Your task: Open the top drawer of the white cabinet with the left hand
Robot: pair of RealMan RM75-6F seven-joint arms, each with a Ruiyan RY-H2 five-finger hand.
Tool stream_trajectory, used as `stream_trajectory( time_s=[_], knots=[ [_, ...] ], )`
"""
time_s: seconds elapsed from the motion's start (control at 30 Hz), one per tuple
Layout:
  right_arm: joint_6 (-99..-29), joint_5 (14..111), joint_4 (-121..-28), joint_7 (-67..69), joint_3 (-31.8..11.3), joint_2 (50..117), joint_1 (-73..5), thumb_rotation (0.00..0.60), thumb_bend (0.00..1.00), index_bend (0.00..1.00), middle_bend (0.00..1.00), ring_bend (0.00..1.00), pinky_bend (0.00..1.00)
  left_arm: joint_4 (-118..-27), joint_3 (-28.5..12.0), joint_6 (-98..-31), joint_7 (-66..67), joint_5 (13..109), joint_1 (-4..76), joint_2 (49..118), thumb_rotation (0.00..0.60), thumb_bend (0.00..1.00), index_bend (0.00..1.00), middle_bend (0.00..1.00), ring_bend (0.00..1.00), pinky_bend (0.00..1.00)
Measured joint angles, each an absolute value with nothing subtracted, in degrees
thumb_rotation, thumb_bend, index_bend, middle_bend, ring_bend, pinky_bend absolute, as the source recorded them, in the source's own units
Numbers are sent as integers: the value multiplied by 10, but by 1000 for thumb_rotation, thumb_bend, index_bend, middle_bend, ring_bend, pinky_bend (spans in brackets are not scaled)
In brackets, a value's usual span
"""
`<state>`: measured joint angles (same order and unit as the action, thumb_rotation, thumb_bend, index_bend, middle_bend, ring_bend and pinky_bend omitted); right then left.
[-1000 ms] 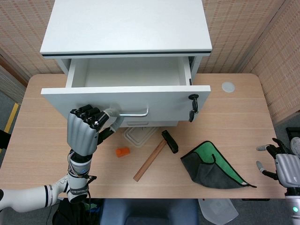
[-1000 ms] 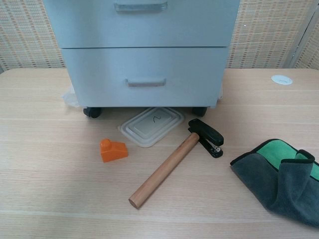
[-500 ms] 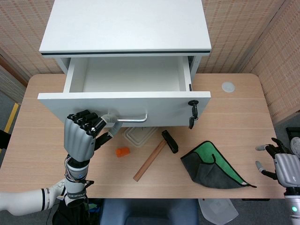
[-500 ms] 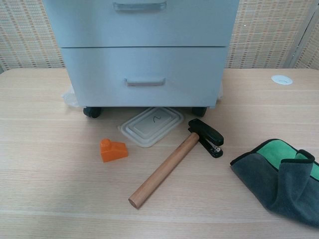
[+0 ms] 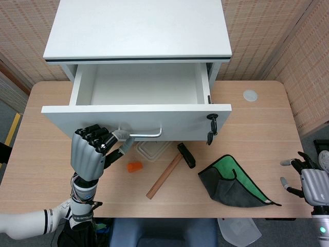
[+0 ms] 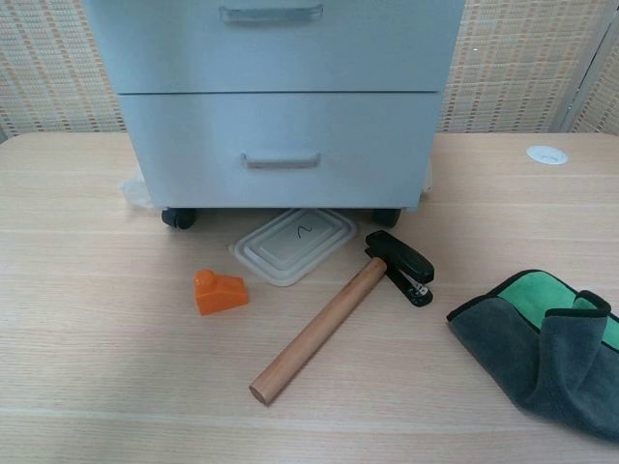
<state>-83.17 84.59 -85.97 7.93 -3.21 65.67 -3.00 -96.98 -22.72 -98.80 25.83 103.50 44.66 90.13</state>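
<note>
Two hands show in the head view only. Left hand has its fingers curled, their tips at the left end of the metal handle on the top drawer of the white cabinet; the drawer stands pulled out. Right of those fingers lie an orange block, a clear lid bearing a handwritten mark like "2", a wooden rod against a black stapler and a grey-green cloth. Right hand rests far off, fingers spread, holding nothing.
</note>
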Motion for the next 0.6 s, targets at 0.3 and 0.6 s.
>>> stream_trajectory(
  time_s=[0.3, 0.6],
  knots=[
    [-831, 845, -861, 78, -32, 656, -30, 600, 273, 365, 378, 232, 277, -979, -224, -985, 257, 1047, 439, 901, 600, 320, 600, 1000, 1000, 1000],
    [-831, 845, -861, 77, -32, 657, -30, 600, 273, 365, 378, 232, 277, -990, -220, -985, 256, 1062, 431, 899, 600, 320, 600, 1000, 1000, 1000]
  ],
)
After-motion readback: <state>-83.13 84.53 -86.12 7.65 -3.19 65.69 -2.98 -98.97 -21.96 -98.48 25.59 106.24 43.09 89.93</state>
